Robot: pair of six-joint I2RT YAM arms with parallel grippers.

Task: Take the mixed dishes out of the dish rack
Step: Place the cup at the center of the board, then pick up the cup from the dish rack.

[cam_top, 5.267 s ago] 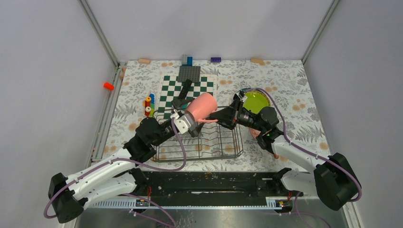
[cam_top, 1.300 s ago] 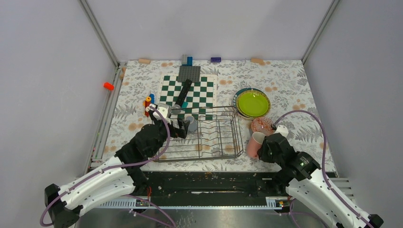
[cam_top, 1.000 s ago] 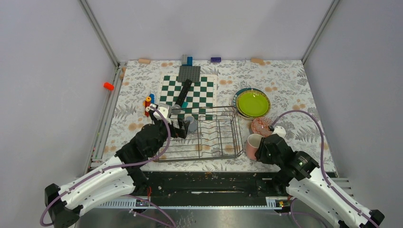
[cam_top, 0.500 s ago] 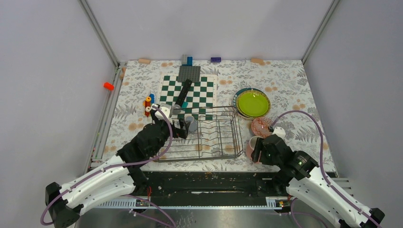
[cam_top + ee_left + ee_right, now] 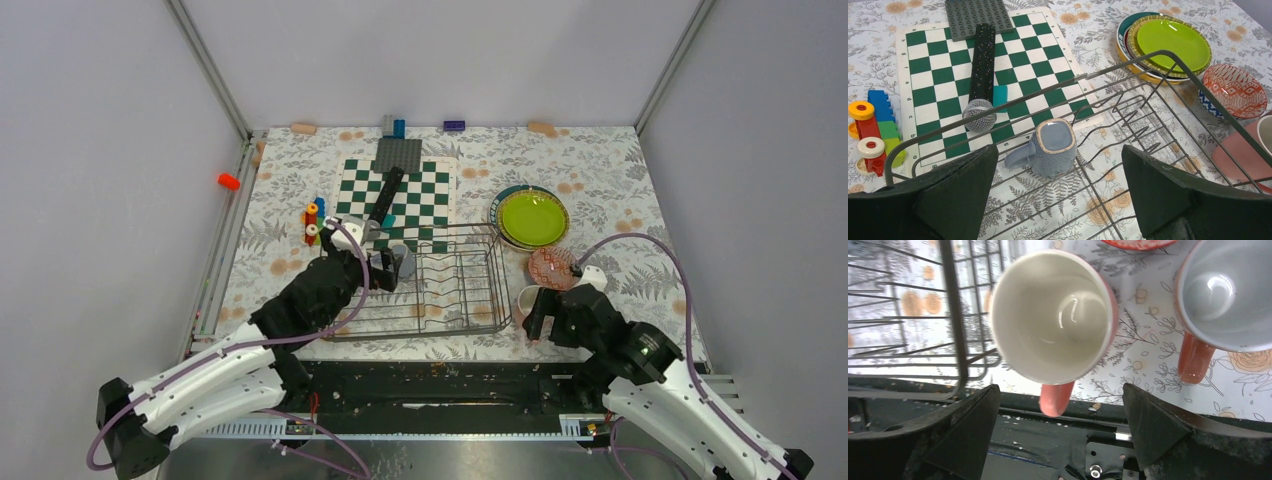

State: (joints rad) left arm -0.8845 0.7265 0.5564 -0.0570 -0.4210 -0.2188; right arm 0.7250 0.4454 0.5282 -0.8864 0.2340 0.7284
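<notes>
Left gripper (image 5: 1059, 190) is open, fingers spread wide over the far-left corner of the dish rack (image 5: 1108, 70). Grey cup (image 5: 1050, 147) sits there on the wires, ungripped. Pink mug (image 5: 1053, 315) stands upright on the table, just right of the rack. Right gripper (image 5: 1060, 390) is open above it, no contact. Salmon mug (image 5: 1220, 295) stands beside it. Patterned bowl (image 5: 552, 266) and plate stack (image 5: 530, 217) are farther back.

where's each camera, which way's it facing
Top external: above and behind the bases, looking down on the table; left arm and right arm show.
Left wrist: on the left arm, facing forward over the dish rack at the grey cup; left fingers at bottom corners.
Right wrist: on the right arm, facing straight down at the pink mug; right fingers at bottom corners.
Shared: the rack shows in all three.
</notes>
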